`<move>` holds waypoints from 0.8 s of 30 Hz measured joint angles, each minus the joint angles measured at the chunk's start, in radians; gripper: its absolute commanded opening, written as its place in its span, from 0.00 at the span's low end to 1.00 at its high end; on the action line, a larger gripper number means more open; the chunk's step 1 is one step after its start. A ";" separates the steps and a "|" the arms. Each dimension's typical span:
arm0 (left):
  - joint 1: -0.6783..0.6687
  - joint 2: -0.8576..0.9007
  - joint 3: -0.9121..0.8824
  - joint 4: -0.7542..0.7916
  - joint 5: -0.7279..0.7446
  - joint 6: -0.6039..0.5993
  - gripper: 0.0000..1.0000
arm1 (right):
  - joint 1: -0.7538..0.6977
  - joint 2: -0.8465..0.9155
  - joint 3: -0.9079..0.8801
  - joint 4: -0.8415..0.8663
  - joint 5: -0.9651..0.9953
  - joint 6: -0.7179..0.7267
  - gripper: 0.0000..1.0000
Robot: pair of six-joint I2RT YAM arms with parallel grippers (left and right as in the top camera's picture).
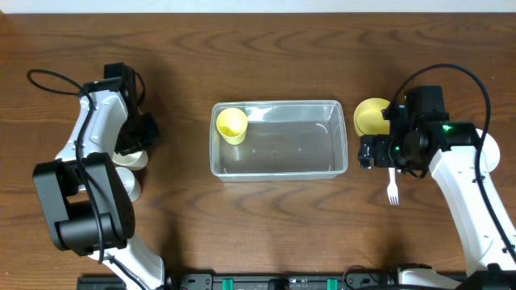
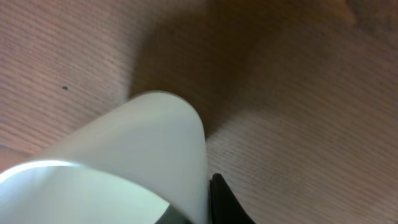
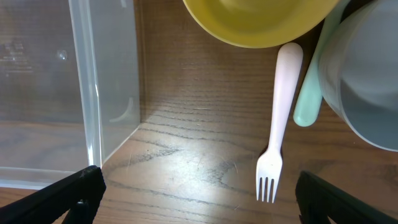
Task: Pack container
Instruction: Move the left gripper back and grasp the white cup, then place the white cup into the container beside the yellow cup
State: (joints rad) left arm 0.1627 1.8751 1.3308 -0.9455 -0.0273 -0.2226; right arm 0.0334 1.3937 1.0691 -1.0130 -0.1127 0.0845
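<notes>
Overhead: clear container [image 1: 279, 104] mid-table, between left gripper [image 1: 133, 138] and right gripper [image 1: 377, 153]. Left wrist: jaws clamped on white cup [image 2: 137, 149]. Right wrist: jaws wide open, empty, above fork [image 3: 280, 112]. Container probably light, stiff, slick; grasp at rim.

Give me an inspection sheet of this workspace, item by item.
Surface: brown wooden table, no spills seen.
Job's things: clear rectangular plastic container, upright at centre, small yellow plastic cup in its far left corner.
Clutter: round yellow bowl, white plastic fork and pale green utensil handle right of the container.
Hands: left hand shut on white plastic cup; right hand open over the fork.
Cables: black cables loop above both arms.
Surroundings: black rig base along the near edge.
</notes>
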 measured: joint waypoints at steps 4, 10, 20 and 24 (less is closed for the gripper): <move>-0.006 -0.009 0.000 0.012 0.002 0.002 0.06 | 0.000 0.000 0.000 0.000 0.000 0.000 0.99; -0.089 -0.090 0.002 -0.017 0.001 0.017 0.06 | 0.000 0.000 0.000 0.000 0.000 0.000 0.99; -0.476 -0.433 0.022 -0.053 0.002 0.017 0.06 | 0.000 0.000 0.000 0.000 0.000 0.000 0.99; -0.625 -0.497 0.029 -0.069 0.002 0.016 0.07 | 0.000 0.000 0.000 0.000 0.000 0.000 0.99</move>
State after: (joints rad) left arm -0.4625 1.3781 1.3598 -1.0149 -0.0250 -0.2062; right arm 0.0334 1.3941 1.0691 -1.0126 -0.1127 0.0845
